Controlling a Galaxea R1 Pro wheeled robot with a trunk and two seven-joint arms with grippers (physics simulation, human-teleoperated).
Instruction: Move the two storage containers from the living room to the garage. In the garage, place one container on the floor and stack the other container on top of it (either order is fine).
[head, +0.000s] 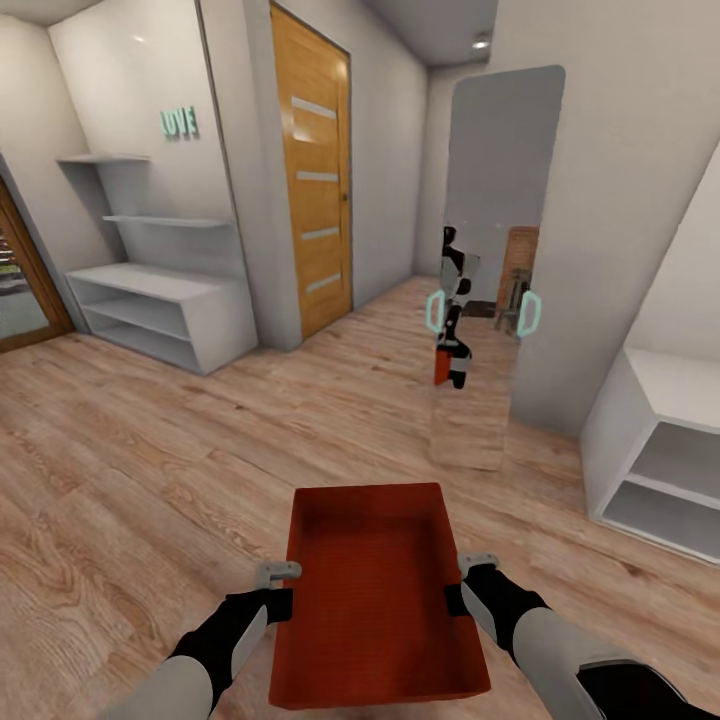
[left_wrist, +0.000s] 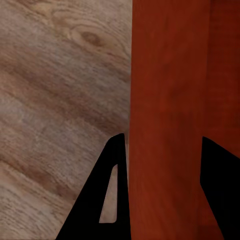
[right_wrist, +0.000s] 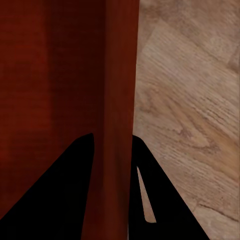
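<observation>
- Head view: a red bin (head: 380, 590) hangs level in front of the robot above the wood floor (head: 130, 470), carried between both arms. The left end effector (head: 282, 588) pinches the bin's left wall and the right end effector (head: 462, 582) pinches its right wall, at about the same point along each side. Ahead are a mirror (head: 495, 200), a wooden door (head: 312, 170) and white shelves (head: 150, 290); this is not the garage, so the step looks like carrying. To do it well, I judge the arms should keep their spacing and height fixed while the base drives, and turns should be slow so the bin does not twist.
- Left wrist view: the left end effector (left_wrist: 162, 165) is closed on the bin wall (left_wrist: 165, 100), one finger (left_wrist: 107, 195) outside, the other inside.
- Right wrist view: the right end effector (right_wrist: 112, 165) is likewise clamped on the wall (right_wrist: 120, 75), with floor planks (right_wrist: 190, 100) beyond. Both grips look deep enough; the wall should not slide out.
</observation>
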